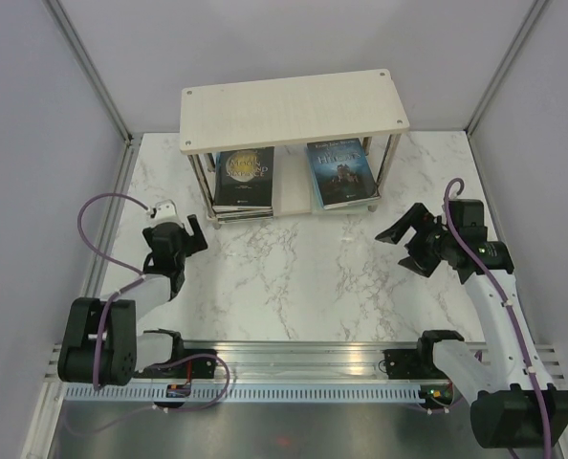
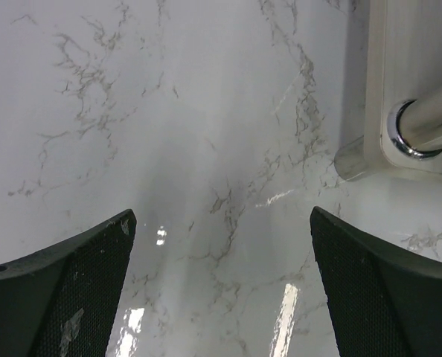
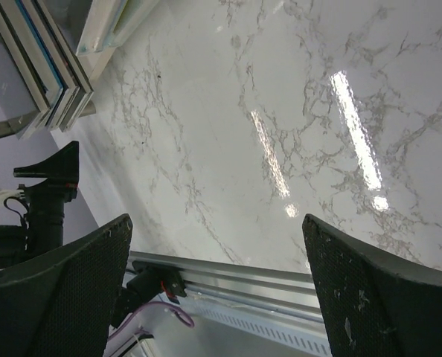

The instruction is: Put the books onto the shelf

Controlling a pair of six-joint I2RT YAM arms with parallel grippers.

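Left fingers (image 2: 72, 297) and right fingers (image 3: 370, 290) both gape open and empty, but the left pair sits near a post (image 2: 429, 123) of the shelf (image 1: 294, 107), so one careless swing could jolt the books (image 1: 246, 177).

Left arm (image 1: 141, 287) low, jaws wide and empty; right arm (image 1: 494, 306) higher, jaws wide.

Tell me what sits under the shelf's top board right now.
Two book piles on the lower board: a dark gold-titled cover tops the left pile, a blue one the right pile. The top board hides their far ends.
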